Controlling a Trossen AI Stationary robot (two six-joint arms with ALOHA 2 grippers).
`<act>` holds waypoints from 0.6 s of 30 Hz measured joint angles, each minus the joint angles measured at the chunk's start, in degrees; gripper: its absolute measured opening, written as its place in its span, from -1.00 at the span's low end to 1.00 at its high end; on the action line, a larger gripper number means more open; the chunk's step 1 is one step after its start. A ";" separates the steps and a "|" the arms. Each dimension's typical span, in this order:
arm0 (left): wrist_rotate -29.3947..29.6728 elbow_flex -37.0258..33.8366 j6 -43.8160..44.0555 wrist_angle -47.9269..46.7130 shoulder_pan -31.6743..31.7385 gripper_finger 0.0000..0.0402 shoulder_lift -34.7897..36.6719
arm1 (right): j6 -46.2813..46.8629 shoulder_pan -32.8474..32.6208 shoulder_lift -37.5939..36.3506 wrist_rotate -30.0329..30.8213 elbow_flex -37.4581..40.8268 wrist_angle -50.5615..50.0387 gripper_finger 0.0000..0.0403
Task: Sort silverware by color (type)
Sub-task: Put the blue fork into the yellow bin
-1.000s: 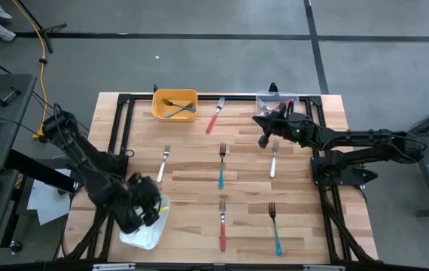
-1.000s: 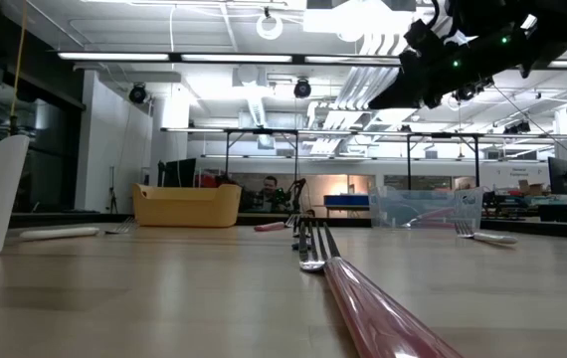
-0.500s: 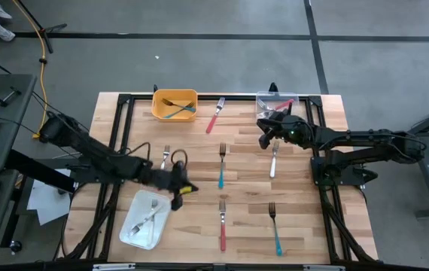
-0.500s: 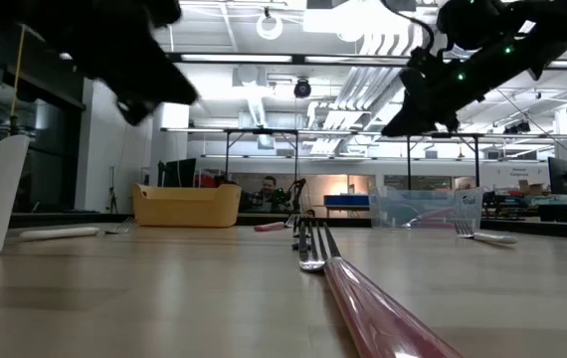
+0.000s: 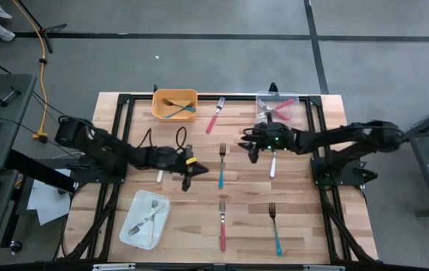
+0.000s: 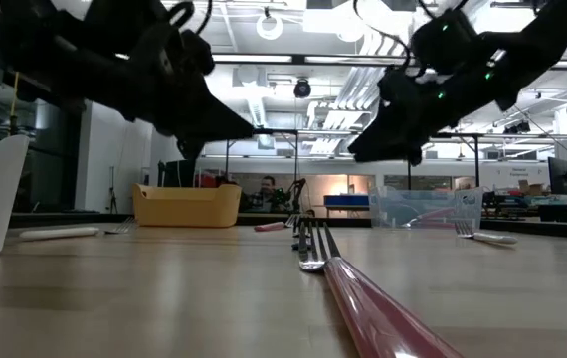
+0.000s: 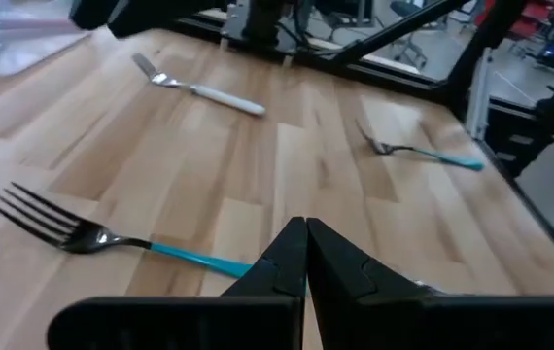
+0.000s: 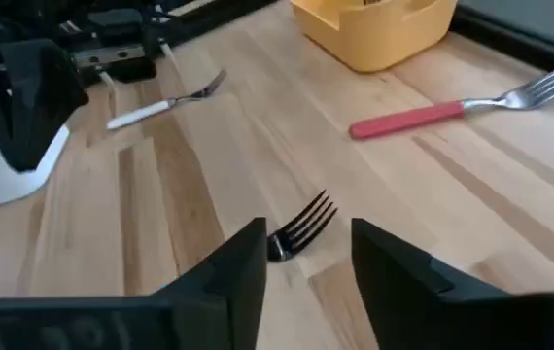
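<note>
The silverware lies spread on the wooden table (image 5: 305,203). A teal fork (image 5: 220,167) lies at the centre. My left gripper (image 5: 197,172) hangs shut just left of that fork's handle (image 7: 194,257), above the table (image 6: 249,129). My right gripper (image 5: 246,147) hovers open just to the fork's right, and the fork's head (image 8: 301,228) shows between its fingers in the right wrist view. Other forks lie flat: a white one (image 5: 273,159), a far red one (image 5: 214,114), a near red one (image 5: 222,224) and a near teal one (image 5: 275,229).
A yellow bin (image 5: 174,104) with forks stands at the far edge. Right of it is a clear bin (image 5: 276,104) holding two red forks. A white tray (image 5: 145,218) with two white forks sits near left. Another white fork (image 8: 160,105) lies beside my left arm.
My left gripper has gone from above the white tray toward the table's centre, up to the teal fork; a white fork now lies in the tray. My right gripper has come from the clear bin toward the table's left and lower, just right of the teal fork's head.
</note>
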State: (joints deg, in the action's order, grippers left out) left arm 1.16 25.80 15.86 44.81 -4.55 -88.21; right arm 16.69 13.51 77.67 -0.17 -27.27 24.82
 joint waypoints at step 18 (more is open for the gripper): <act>1.02 -0.02 -1.01 6.17 2.40 -1.00 -6.68 | 0.81 7.73 25.90 -12.08 -15.29 -0.49 0.13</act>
State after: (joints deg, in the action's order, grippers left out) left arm 2.18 25.78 14.85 50.99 -2.15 -94.89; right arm 17.50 21.24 103.57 -12.25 -42.56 24.33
